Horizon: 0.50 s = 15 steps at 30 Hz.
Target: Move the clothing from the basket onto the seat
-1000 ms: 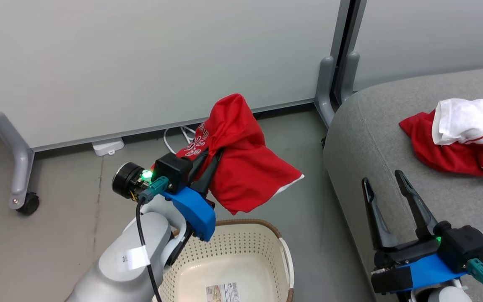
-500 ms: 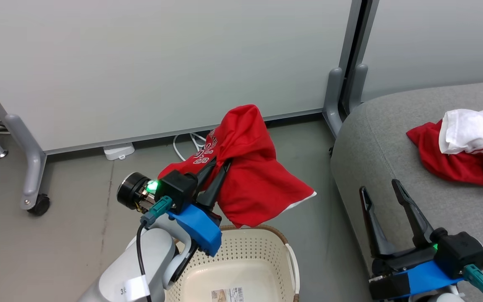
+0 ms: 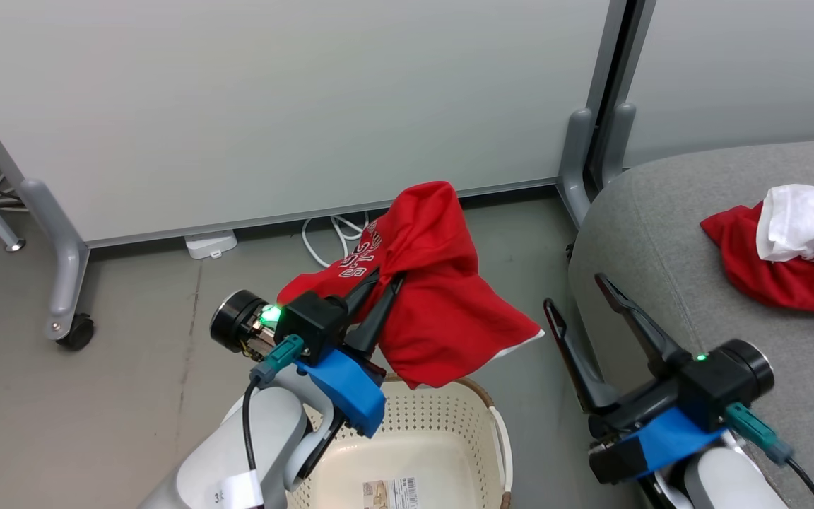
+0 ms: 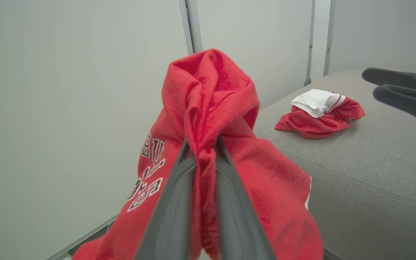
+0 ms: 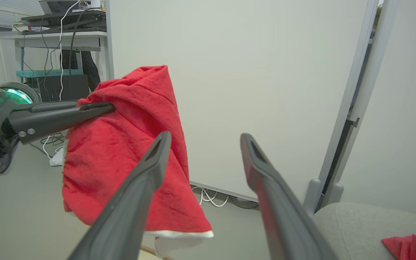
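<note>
My left gripper [image 3: 384,277] is shut on a red garment with white lettering [image 3: 442,297], which hangs bunched in the air above the far rim of the cream basket [image 3: 449,417]. The left wrist view shows both fingers pinching a fold of that red garment [image 4: 208,119]. A second piece of clothing, red with white lining [image 3: 788,254], lies on the grey seat [image 3: 661,226] at the right. My right gripper [image 3: 576,290] stands open and holds nothing, hovering by the seat's left edge; its wrist view faces the hanging garment [image 5: 128,151].
White partition panels on castered legs [image 3: 61,283] stand behind. Cables [image 3: 329,233] and a white adapter [image 3: 209,244] lie on the floor at the panel's foot. A labelled paper [image 3: 389,491] lies in the basket's bottom.
The camera has shifted, sliding the scene rightward and down. My right gripper has swung left, off the seat toward the hanging garment. The left gripper keeps its hold.
</note>
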Tool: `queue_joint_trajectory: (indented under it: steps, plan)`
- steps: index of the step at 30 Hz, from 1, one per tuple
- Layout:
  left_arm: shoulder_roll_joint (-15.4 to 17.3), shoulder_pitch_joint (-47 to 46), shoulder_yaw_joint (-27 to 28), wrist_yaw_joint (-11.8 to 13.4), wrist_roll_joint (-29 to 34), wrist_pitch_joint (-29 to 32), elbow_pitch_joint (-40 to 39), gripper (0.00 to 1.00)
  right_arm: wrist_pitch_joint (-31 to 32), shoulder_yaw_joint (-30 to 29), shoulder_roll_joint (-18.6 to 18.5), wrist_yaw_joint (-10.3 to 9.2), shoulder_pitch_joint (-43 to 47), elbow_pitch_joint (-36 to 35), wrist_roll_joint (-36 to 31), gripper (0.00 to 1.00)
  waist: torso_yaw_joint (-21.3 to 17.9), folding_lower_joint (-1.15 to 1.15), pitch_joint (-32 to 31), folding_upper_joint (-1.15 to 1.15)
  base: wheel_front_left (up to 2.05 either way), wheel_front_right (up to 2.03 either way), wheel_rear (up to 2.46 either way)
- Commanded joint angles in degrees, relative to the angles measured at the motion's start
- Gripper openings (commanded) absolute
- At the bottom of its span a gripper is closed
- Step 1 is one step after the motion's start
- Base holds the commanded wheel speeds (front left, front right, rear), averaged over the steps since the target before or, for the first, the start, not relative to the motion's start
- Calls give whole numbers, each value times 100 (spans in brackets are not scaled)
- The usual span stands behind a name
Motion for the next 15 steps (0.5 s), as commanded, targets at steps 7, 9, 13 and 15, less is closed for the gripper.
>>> queue_joint_trajectory:
  steps: [7,9,13,15]
  plan:
    - [-144,-235,-161,-35,101,-8,-86,0,-20,997,-547,1,-932,787,196,100,179,0,138,0,0,0,0]
    - [-183,-289,-197,-46,128,-10,-91,0,-20,1253,-655,1,-1190,958,251,100,236,0,171,0,0,0,0]
    - [-288,-332,-310,-85,192,-16,-97,0,-20,1784,-859,1,-1560,1373,416,100,334,0,204,0,0,0,0]
    - [-319,-364,-369,-103,219,-19,-107,0,-20,2036,-923,1,-1747,1543,518,100,384,0,217,0,0,0,0]
